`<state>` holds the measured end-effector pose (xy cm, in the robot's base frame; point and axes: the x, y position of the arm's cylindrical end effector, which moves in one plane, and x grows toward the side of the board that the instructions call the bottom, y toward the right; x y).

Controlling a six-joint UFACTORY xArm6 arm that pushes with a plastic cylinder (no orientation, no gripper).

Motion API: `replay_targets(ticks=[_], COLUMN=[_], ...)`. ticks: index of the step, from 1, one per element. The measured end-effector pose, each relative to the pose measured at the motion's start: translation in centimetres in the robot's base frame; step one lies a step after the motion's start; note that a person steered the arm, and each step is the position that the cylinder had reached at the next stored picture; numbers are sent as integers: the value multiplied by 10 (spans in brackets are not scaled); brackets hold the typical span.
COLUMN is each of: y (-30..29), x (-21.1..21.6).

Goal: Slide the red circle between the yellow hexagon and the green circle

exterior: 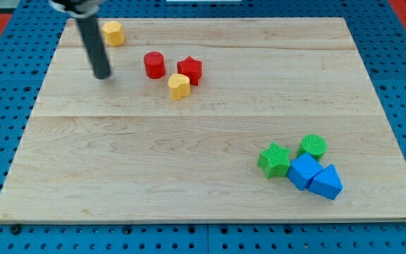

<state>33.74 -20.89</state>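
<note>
The red circle sits at the upper middle-left of the wooden board. The yellow hexagon lies near the board's top left edge. The green circle is at the lower right. My tip rests on the board, left of the red circle by a clear gap and below the yellow hexagon. It touches no block.
A red star sits just right of the red circle, and a yellow heart-like block lies below between them. A green star, a blue cube and a blue triangle cluster beside the green circle.
</note>
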Motion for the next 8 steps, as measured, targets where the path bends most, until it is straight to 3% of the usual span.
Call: replay_targets(ticks=[1,2,4,6,8], y=[-29,19,108,65,121], x=[-75,-129,-35,-51,6])
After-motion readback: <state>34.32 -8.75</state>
